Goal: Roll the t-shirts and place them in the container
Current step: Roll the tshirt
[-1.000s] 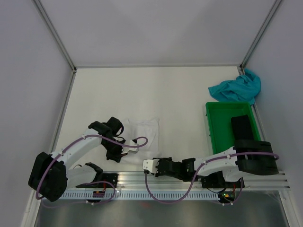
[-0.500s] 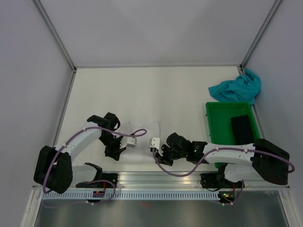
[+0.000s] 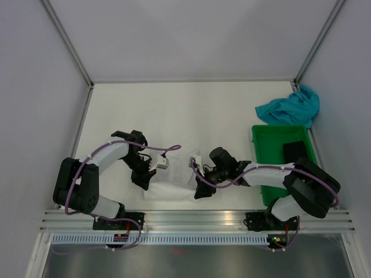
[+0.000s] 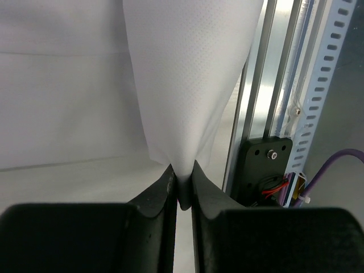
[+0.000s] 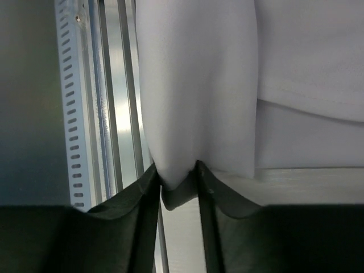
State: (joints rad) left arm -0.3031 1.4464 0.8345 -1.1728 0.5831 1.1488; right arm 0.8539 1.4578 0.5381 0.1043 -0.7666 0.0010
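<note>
Currently pinching white t-shirt (image 3: 174,184), lower centre, with left gripper (image 4: 182,190) and right gripper (image 5: 177,190), both clamped narrowly on cloth. Probably needing even tension and matched motion while rolling.

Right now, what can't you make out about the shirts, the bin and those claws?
- Wrist views: the plain white cloth t-shirt, pinched by the left gripper and right gripper, runs off the top edge.
- Top view: the arms cover the pinched spots.
- Green plastic bin: the right arm hides its near end; the black thing inside is unclear.
- Crumpled teal-blue t-shirt: too small to show sleeves.
</note>
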